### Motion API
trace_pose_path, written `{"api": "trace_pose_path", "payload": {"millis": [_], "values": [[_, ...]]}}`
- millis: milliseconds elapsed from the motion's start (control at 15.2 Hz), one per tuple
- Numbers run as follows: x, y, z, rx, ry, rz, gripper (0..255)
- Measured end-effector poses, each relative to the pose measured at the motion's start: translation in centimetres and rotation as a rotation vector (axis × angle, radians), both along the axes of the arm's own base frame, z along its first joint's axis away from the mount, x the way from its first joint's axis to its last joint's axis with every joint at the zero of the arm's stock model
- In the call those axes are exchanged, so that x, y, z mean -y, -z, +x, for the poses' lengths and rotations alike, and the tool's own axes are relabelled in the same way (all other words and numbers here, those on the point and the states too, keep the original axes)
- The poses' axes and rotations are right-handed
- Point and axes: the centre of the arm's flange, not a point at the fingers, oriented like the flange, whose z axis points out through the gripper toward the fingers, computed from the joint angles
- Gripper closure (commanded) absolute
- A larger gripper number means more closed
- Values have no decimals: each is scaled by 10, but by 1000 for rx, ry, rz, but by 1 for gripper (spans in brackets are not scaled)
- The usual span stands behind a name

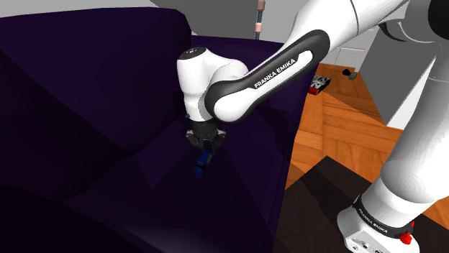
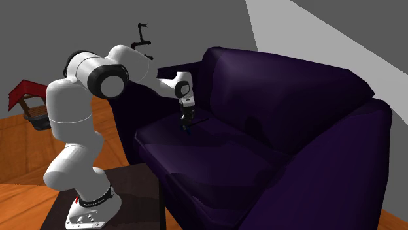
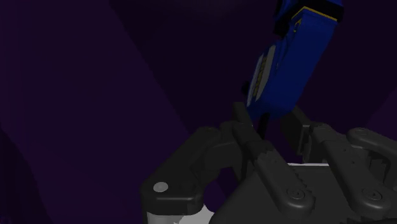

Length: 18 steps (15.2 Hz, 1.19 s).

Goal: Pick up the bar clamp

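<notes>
Black gripper (image 3: 270, 125) closed narrowly around one end of the blue bar clamp (image 3: 289, 57), whose long axis runs straight on from the fingers, apparently pointing down at the purple sofa (image 1: 86, 108) seat, just beneath.

The arm (image 1: 273, 75) reaches toward ten o'clock in the shoulder view, wrist bent down; the hand (image 1: 205, 146) points toward six o'clock, closed on the bar clamp (image 1: 203, 164).

Blue bar clamp (image 3: 294, 57) hangs tilted, apparently clasped in the hand (image 3: 271, 124).
</notes>
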Motion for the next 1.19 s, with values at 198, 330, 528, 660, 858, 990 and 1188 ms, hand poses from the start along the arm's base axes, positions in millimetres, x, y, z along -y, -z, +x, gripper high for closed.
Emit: {"api": "trace_pose_path", "payload": {"millis": [198,330,528,660,858,990,1188], "values": [[0,0,0,0,1,-1,255],[0,0,0,0,1,-1,255],[0,-2,0,0,0,0,255],[0,-11,0,0,0,0,255],[0,-25,0,0,0,1,255],[0,-36,0,0,0,1,255],[1,-51,-1,1,0,1,255]]}}
